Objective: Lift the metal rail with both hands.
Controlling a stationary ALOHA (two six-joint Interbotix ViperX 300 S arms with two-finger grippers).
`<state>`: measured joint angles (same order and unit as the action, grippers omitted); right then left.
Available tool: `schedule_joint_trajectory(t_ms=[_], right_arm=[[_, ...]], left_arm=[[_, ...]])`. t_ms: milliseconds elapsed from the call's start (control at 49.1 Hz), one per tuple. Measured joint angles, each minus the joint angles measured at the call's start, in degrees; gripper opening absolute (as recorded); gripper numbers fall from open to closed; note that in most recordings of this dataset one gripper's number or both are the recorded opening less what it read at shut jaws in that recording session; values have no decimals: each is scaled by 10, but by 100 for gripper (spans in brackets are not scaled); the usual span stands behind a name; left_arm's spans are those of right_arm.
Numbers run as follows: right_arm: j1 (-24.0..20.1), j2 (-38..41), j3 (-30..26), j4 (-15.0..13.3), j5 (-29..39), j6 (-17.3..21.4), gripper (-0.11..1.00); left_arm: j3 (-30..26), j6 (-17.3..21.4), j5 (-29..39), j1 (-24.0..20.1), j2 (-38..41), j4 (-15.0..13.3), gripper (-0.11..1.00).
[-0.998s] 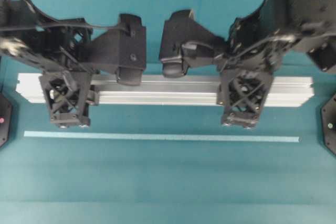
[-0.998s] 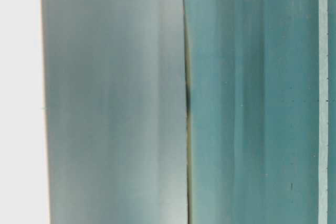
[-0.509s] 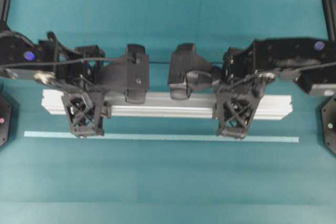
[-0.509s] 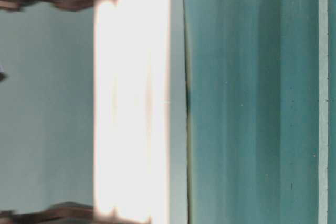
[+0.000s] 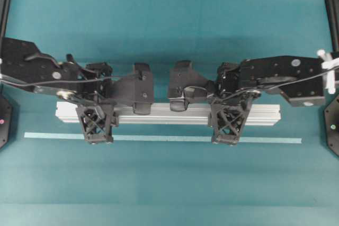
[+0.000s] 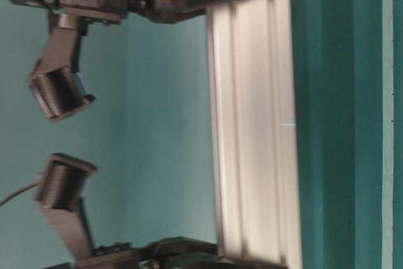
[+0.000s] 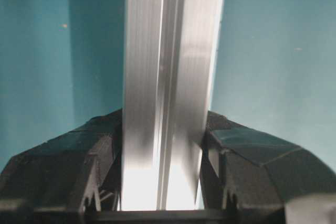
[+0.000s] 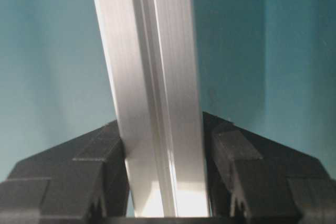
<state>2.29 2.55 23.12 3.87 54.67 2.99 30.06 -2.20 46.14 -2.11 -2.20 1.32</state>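
Rail: the silver rail [image 5: 168,113] lies level across the middle of the overhead view, from left of the left gripper to right of the right gripper. Its long grooves show in both wrist views [image 7: 168,77] [image 8: 152,87].

Rail position: it is just behind the tape strip [image 5: 159,138] in the overhead view, nearly parallel to it. In the table-level view the rail [image 6: 252,124] runs as a pale band next to the darker teal tabletop [image 6: 340,124]; from this view I cannot tell if it touches the tabletop or is a little above it.

Left gripper: the left gripper [image 5: 96,125] holds the rail near its left end. In the left wrist view the jaws are clenched on the rail, one black finger [image 7: 79,166] pressed on each side of it.

Right gripper: the right gripper [image 5: 228,125] holds the rail near its right end. In the right wrist view the jaws are also clenched on the rail, with the fingers [image 8: 247,166] touching both its sides. Here the rail looks a little tilted between them.

Arms: both black arms reach in from the outer sides, and their wrist cameras sit close together over the middle of the rail.

Tabletop: it is teal [image 5: 169,183], and the lattice fingers reach down to the tape strip in the overhead view.
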Motion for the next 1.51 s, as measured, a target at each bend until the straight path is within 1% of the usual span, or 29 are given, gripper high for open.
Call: schedule_joint_trajectory(t_ms=[346,550,896,1202,1507], right_arm=[[-5,12,44,0,-71,0,39],[-7,13,67,0,-106,0,39],[-14,21,73,0,-124,0,39],[-19,41,79,0,-147,0,39],[-19,43,97,0,-169,0,39]], left_arm=[[28,-1,-50,0,17,0,36],[38,-15,-69,1,26,0,36],[61,-25,-111,12,40,2,36],[64,-26,-125,13,55,0,36],[64,-25,-129,11,58,2,36]])
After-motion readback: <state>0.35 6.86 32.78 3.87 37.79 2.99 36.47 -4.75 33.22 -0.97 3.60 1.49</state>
